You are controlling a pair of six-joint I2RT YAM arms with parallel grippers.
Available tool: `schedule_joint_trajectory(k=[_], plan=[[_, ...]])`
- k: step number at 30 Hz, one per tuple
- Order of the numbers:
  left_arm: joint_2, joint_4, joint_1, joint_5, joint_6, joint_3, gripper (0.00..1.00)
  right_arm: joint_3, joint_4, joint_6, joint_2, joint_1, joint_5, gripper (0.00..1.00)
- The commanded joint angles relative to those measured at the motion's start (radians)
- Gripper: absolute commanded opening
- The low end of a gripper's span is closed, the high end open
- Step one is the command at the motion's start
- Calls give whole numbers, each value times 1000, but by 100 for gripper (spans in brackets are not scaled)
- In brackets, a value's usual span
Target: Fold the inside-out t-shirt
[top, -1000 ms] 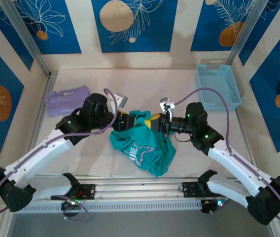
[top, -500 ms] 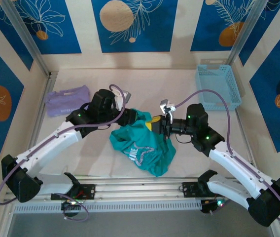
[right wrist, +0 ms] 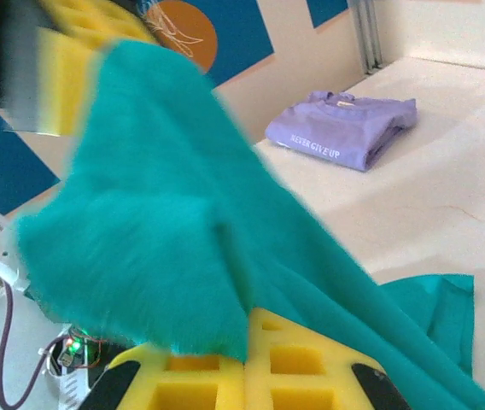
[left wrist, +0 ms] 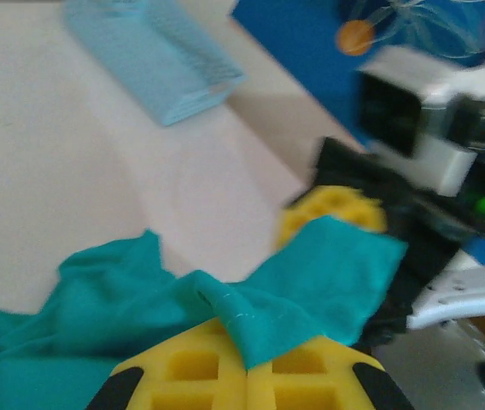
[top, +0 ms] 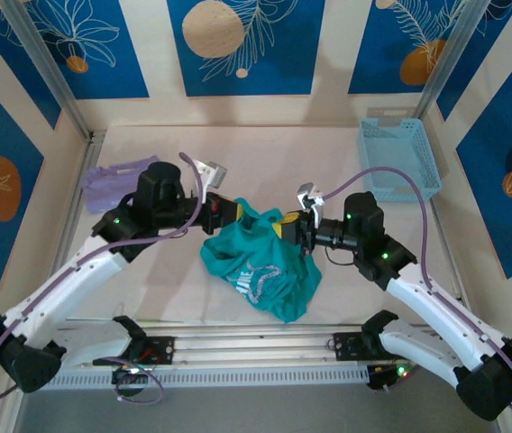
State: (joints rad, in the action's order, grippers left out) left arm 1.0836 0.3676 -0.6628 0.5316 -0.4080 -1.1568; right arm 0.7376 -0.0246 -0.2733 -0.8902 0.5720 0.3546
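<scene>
left claw [top: 238, 215] and right claw [top: 281, 227] each pinched tight on the teal t-shirt [top: 260, 271] bunched on the counter [top: 274, 153]

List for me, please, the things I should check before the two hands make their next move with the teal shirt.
1. Left hand shut on the teal t-shirt: ok, fabric is pinched in it.
2. Right hand shut on the t-shirt: ok, fabric is pinched in it too.
3. T-shirt lying flat: not ok, it is a bunched heap hanging from the two hands.
4. Which part each hand holds, hem or sleeve: cannot tell.
5. Folded lavender shirt apart from the t-shirt: ok, it lies off at the far left.
6. Blue basket apart from the t-shirt: ok, it stands at the far right.
</scene>
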Motion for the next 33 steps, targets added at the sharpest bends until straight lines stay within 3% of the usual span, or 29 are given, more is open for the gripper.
schedule_joint_trajectory(k=[1, 5, 13, 16, 25, 33], plan=[[-23, -84, 9, 181, -17, 28, 0, 56, -32, -48, -30, -3, -34, 0], [-34, -86, 11, 193, 3, 35, 0, 84, -79, -54, -71, -4, -36, 4], [17, 17, 14, 107, 52, -4, 0, 118, -273, 171, 17, 18, -151, 38], [30, 24, 15, 100, 58, -9, 0, 135, -315, 229, 57, 47, -227, 44], [48, 62, 15, 91, 75, -29, 0, 225, -395, 371, 56, 220, -450, 56], [51, 73, 15, 92, 83, -27, 0, 348, -452, 454, -63, 322, -559, 56]])
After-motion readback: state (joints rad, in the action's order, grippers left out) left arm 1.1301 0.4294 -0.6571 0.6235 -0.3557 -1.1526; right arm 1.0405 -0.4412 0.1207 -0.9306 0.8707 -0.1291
